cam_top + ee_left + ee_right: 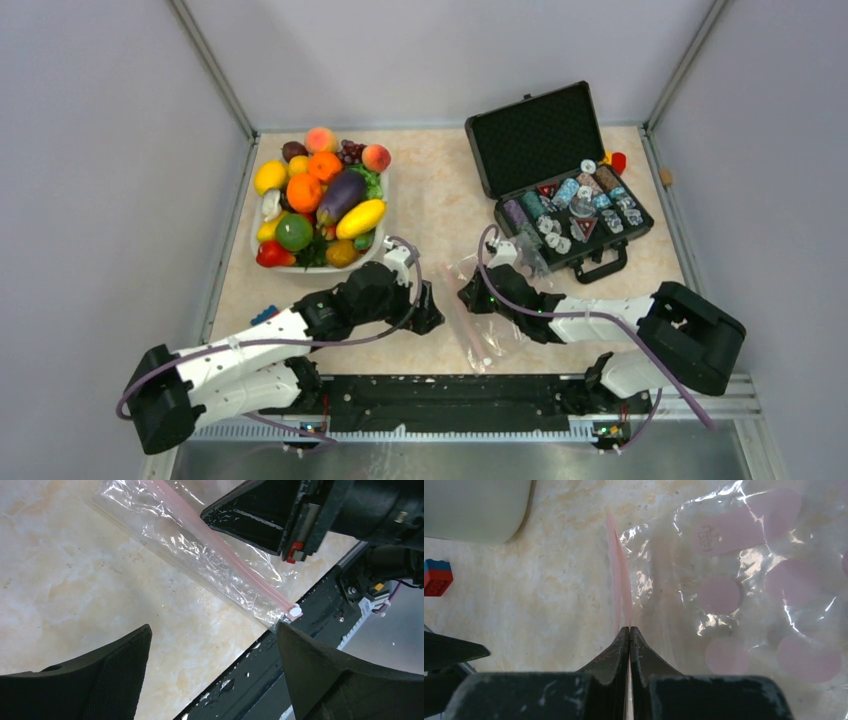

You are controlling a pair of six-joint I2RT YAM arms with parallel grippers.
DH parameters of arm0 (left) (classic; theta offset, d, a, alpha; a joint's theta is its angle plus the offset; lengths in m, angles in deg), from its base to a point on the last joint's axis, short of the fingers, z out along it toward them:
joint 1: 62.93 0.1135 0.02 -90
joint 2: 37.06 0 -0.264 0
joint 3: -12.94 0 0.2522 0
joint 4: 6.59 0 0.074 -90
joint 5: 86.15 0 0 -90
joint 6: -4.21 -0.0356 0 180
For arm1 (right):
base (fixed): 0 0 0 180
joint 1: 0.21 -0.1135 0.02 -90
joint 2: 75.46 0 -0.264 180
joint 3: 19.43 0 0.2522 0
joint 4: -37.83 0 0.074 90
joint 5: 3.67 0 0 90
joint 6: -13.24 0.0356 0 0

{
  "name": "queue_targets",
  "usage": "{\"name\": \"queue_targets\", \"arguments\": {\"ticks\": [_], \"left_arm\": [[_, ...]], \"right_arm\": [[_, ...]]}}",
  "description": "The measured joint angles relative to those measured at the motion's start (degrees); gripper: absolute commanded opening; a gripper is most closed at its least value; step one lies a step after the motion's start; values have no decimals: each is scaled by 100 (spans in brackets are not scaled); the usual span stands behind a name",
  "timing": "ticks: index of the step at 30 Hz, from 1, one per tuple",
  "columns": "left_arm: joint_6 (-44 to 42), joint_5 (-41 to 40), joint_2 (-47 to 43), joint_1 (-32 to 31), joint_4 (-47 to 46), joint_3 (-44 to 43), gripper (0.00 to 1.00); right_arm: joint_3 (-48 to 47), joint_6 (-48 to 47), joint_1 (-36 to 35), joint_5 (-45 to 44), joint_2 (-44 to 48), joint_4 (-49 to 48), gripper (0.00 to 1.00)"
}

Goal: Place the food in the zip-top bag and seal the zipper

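The tan stone worktop (440, 180) sits between grey walls. At the left, the food (320, 195) is piled in a white bowl (305, 269), not in the bag yet. The left jaws are wide open, just beside the bag (490, 320), which lies flat by the front edge. It looks thin, light and slippery, so the stiffer pink zipper (232, 555) is the best place to grab. The right jaws are pinched tight on that strip. A black case (565, 205) crowds the right; the middle has more room.

Empty zip-top bag (495, 335) lies flat — zipper (235, 560) pink; food (320, 200) heaped apart.
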Motion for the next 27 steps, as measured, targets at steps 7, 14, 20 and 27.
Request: {"name": "queue_targets", "arguments": {"ticks": [7, 14, 20, 27], "left_arm": [[426, -297, 892, -188, -280, -42, 94], [708, -702, 907, -192, -444, 59, 79], [807, -723, 1172, -190, -734, 369, 78], [824, -691, 1613, -192, -935, 352, 75]], "right_arm": [[111, -9, 0, 374, 0, -461, 0], [114, -120, 0, 874, -26, -765, 0], [111, -212, 0, 1154, -256, -793, 0], [114, -219, 0, 1272, -345, -798, 0]]}}
